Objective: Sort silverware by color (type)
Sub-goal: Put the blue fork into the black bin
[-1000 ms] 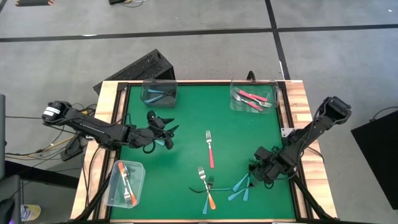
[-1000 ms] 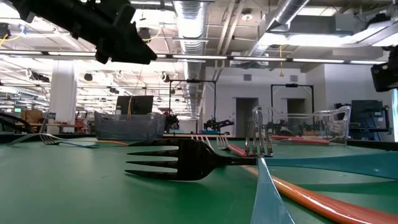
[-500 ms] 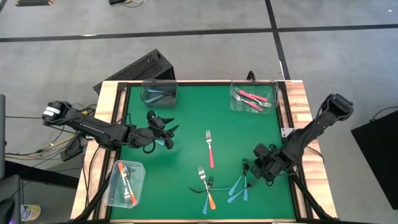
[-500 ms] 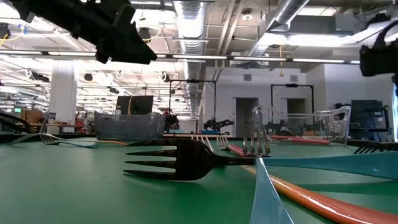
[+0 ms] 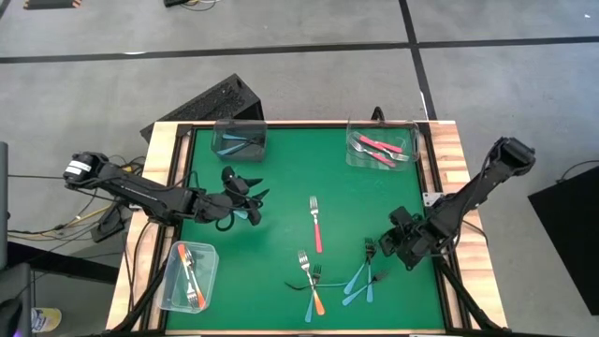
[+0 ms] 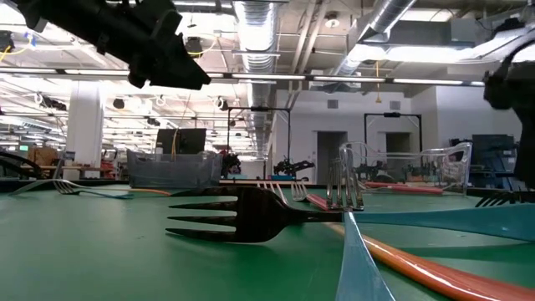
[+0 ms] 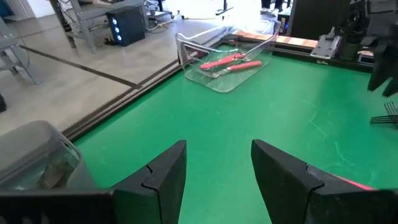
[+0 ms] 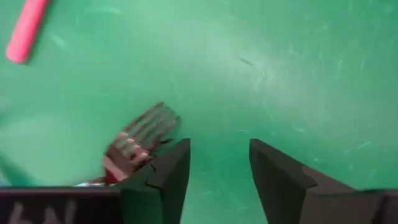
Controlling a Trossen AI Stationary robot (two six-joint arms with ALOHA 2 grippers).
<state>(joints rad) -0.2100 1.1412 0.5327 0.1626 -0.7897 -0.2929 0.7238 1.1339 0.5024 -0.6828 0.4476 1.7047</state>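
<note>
The right gripper (image 5: 402,245) hovers low over the green worktop (image 5: 281,187), its fingers (image 8: 166,174) spread apart and holding nothing. The blue-handled forks (image 5: 360,278) lie fanned just beside it, toward the near edge, their handles slanting away from it and their tines (image 8: 142,132) nearest its fingers; this arm is plainly the closer one. The pink fork (image 5: 316,225) lies lengthwise mid-worktop, between both arms. The left gripper (image 5: 245,202) waits over the left side, fingers (image 7: 163,180) apart; it carries nothing
</note>
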